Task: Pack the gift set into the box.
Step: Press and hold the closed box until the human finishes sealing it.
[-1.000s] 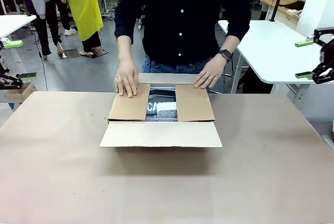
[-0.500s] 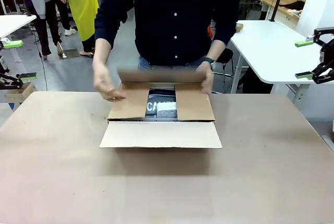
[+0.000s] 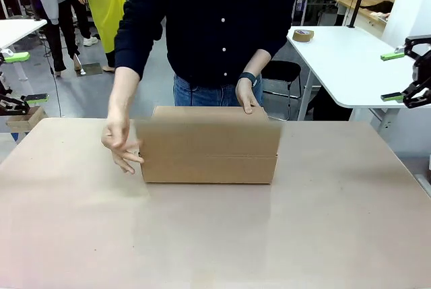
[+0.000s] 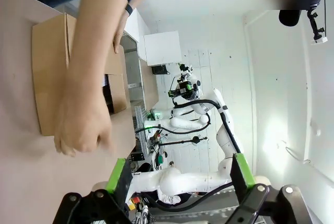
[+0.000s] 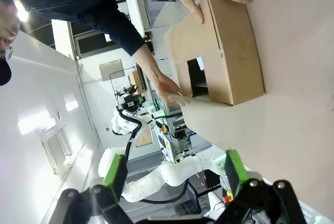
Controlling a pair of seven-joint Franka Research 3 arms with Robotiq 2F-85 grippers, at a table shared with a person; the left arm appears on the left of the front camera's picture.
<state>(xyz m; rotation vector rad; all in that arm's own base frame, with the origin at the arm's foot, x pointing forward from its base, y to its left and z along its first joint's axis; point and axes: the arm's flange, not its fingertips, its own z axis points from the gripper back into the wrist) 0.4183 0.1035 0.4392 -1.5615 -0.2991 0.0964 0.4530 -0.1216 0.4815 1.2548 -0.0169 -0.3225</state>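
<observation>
One rectangular box (image 3: 209,161) of brown corrugated cardboard sits mid-table (image 3: 215,242) on a smooth tan surface. Two hands of a person attend it: one hand (image 3: 121,142) at its side, the other hand (image 3: 247,98) on its far edge. Left gripper (image 3: 25,77) and right gripper (image 3: 394,75): green pads apart, empty.

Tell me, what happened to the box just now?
The near flap of the box, flat before, has swung up and hides the inside. One hand has moved to the far edge, the other hand beside the box. The left gripper and right gripper stayed open, far off.
</observation>
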